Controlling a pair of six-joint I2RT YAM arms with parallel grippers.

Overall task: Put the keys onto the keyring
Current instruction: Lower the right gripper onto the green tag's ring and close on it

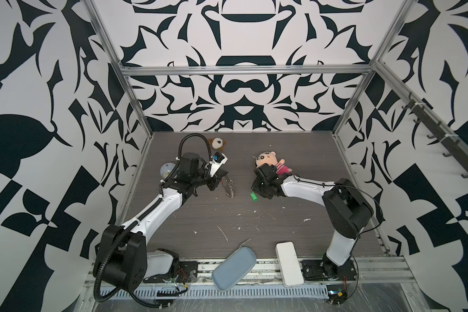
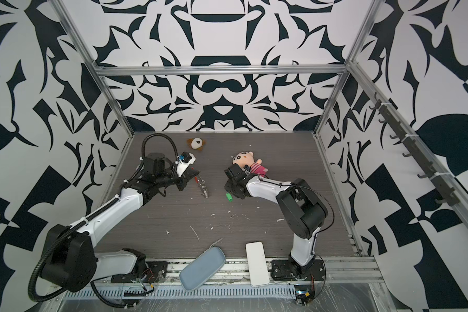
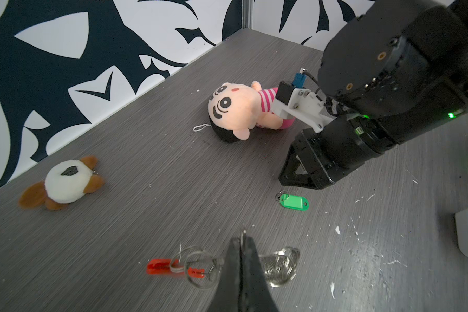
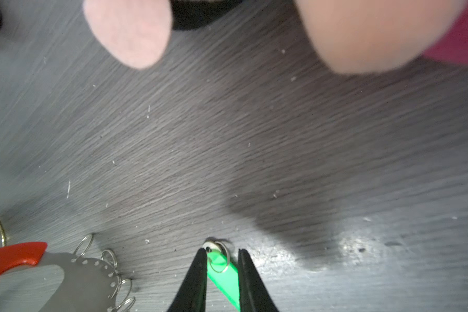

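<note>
The keys [image 4: 223, 272] are a small green tag with a silver ring, lying on the grey table [image 1: 200, 216] in both top views [image 1: 253, 196] [image 2: 229, 197]. My right gripper [image 4: 220, 252] stands over the tag with its jaws apart, one finger on each side. From the left wrist view the tag [image 3: 294, 202] lies flat just under that gripper [image 3: 295, 183]. The keyring [image 3: 278, 263] has a red piece, a thin metal plate and several silver rings. My left gripper [image 3: 243, 243] is shut on the plate's thin edge, holding the keyring [image 1: 229, 186] left of the tag.
A pink plush doll [image 1: 268, 160] lies right behind the right gripper. A brown and white plush [image 1: 217, 143] sits near the back wall. A blue-grey tray [image 1: 234, 267] and a white box [image 1: 288, 263] rest at the front edge. White scraps [image 1: 223, 233] dot the table.
</note>
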